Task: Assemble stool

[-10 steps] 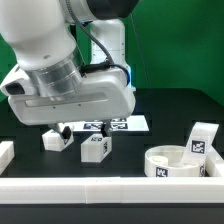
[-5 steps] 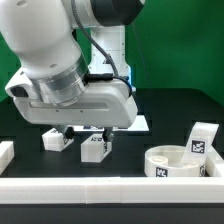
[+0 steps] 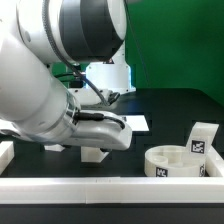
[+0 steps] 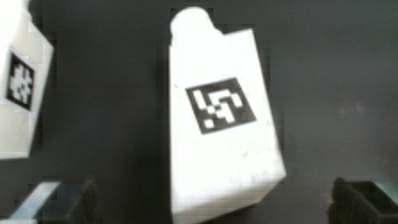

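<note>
Gripper [image 4: 210,200] lowered, jaws apart around leg [image 4: 222,110]

No words or numbers to read, only black-and-white square tags: one on the leg [image 4: 222,110] under the end effector [image 4: 214,198], others on the seat [image 3: 178,160] well aside.

White ring seat [image 3: 176,163], tagged leg [image 3: 201,140] standing in it

The arm's shell [image 3: 60,55] looks like smooth, glossy plastic in white and grey, catching soft highlights. The tabletop [image 3: 170,106] is black and matt. The seat [image 3: 178,162] and the upright leg [image 3: 201,140] appear to be smooth white plastic with a dull sheen, their tags flat black. In the blurred wrist view, the close leg [image 4: 231,172] seems faintly grainy.
</note>
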